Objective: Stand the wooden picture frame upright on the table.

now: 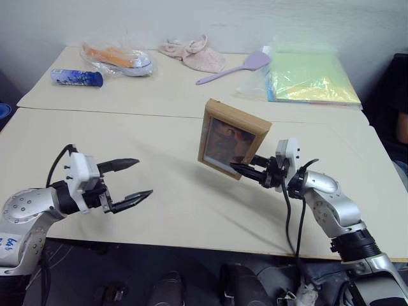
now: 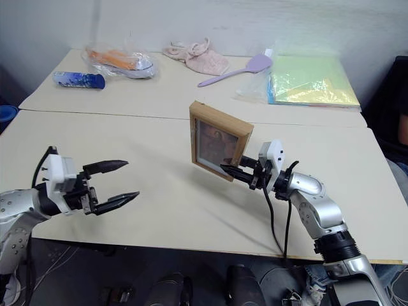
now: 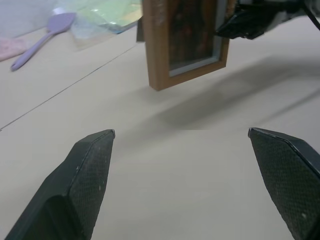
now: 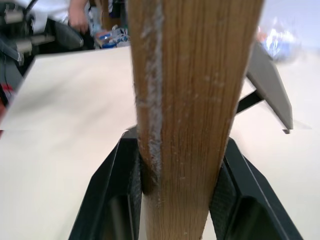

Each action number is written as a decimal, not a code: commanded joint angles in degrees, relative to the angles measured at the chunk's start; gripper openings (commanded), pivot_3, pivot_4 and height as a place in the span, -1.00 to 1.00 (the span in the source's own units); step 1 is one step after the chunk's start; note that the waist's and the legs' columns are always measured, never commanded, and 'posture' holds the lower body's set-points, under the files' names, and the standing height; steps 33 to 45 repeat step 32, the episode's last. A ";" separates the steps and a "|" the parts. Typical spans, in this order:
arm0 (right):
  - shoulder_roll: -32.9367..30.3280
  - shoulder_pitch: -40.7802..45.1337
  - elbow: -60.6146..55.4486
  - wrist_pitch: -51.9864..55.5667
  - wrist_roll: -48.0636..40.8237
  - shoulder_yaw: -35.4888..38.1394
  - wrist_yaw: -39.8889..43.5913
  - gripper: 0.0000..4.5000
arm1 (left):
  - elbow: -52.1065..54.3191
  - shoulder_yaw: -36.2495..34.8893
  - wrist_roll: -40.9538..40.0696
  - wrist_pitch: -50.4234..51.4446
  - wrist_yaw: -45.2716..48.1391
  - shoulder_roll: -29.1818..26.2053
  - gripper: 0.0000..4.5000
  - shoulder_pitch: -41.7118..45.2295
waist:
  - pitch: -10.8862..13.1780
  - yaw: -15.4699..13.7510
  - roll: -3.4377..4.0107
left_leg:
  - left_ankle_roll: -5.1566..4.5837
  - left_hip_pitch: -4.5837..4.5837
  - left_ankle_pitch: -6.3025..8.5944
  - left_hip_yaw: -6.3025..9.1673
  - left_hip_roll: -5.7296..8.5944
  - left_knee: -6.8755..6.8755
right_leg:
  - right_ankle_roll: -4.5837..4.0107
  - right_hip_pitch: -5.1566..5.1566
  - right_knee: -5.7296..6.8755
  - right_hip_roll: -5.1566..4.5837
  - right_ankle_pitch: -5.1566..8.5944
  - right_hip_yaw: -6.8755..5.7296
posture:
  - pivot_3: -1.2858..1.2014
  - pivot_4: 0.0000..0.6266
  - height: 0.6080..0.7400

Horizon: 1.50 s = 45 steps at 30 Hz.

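Note:
The wooden picture frame [image 1: 233, 137] is held upright above the table [image 1: 178, 210], its brownish picture facing me. My right gripper [image 1: 239, 169] is shut on the frame's lower right edge. In the right wrist view the light-wood edge [image 4: 190, 100] sits clamped between both fingers [image 4: 125, 190], and the dark stand flap [image 4: 270, 85] juts out behind. The frame's lower edge [image 3: 185, 75] hangs a little off the tabletop, casting a shadow. My left gripper [image 1: 143, 178] is open and holds nothing, well to the left of the frame, pointing toward it.
Along the far side of the table lie a blue tube [image 1: 76, 78], a plastic bag with orange contents [image 1: 118, 58], a pink cloth [image 1: 194, 54], a purple spatula [image 1: 236, 68] and a yellow-green folder [image 1: 312, 80]. A seam [image 1: 127, 113] crosses the tabletop behind the frame.

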<state>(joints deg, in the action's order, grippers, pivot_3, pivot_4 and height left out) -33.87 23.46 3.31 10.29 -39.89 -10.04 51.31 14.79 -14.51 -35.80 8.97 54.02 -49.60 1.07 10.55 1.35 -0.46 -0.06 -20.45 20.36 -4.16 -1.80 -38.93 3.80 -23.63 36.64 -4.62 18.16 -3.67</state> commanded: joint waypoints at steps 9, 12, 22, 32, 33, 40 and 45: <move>5.03 0.21 2.63 13.28 4.78 2.95 -3.37 -0.44 | -2.22 3.21 4.04 -0.99 4.11 3.31 1.00 4.21 | -0.01 0.62 -0.01 | -0.03 0.09 -0.01 -0.07 -0.03 -0.04 | 0.02 0.02 0.18 0.05 -0.01 0.02 | 0.03 -0.52 1.00; 5.56 0.27 2.80 14.76 4.43 3.95 -2.47 -0.28 | -2.38 3.20 4.56 -0.41 4.35 3.23 1.00 4.30 | -0.02 0.43 -0.01 | -0.04 0.12 -0.01 -0.06 -0.02 -0.05 | 0.02 0.05 0.20 0.03 -0.01 0.03 | 0.03 -0.52 1.00; -2.57 -5.25 -5.36 2.77 10.34 6.96 11.16 0.98 | -3.36 -1.07 6.21 1.34 2.93 2.60 1.00 -1.73 | -0.02 0.24 -0.02 | -0.13 -0.05 0.05 -0.06 0.00 0.00 | 0.04 -0.03 0.20 0.03 -0.02 0.00 | 0.03 -0.52 1.00; -9.67 -15.50 8.02 -30.08 19.39 17.05 20.52 0.98 | -7.12 -5.81 11.99 -6.76 4.16 2.93 1.00 -11.52 | -0.01 0.15 -0.03 | -0.18 0.05 0.10 -0.06 0.00 -0.03 | 0.06 0.13 -0.14 0.03 -0.03 -0.01 | 0.03 -0.52 1.00; -9.67 -15.50 8.02 -30.08 19.39 17.05 20.52 0.98 | -7.12 -5.81 11.99 -6.76 4.16 2.93 1.00 -11.52 | -0.01 0.15 -0.03 | -0.18 0.05 0.10 -0.06 0.00 -0.03 | 0.06 0.13 -0.14 0.03 -0.03 -0.01 | 0.03 -0.52 1.00; -9.67 -15.50 8.02 -30.08 19.39 17.05 20.52 0.98 | -7.12 -5.81 11.99 -6.76 4.16 2.93 1.00 -11.52 | -0.01 0.15 -0.03 | -0.18 0.05 0.10 -0.06 0.00 -0.03 | 0.06 0.13 -0.14 0.03 -0.03 -0.01 | 0.03 -0.52 1.00; -9.67 -15.50 8.02 -30.08 19.39 17.05 20.52 0.98 | -7.12 -5.81 11.99 -6.76 4.16 2.93 1.00 -11.52 | -0.01 0.15 -0.03 | -0.18 0.05 0.10 -0.06 0.00 -0.03 | 0.06 0.13 -0.14 0.03 -0.03 -0.01 | 0.03 -0.52 1.00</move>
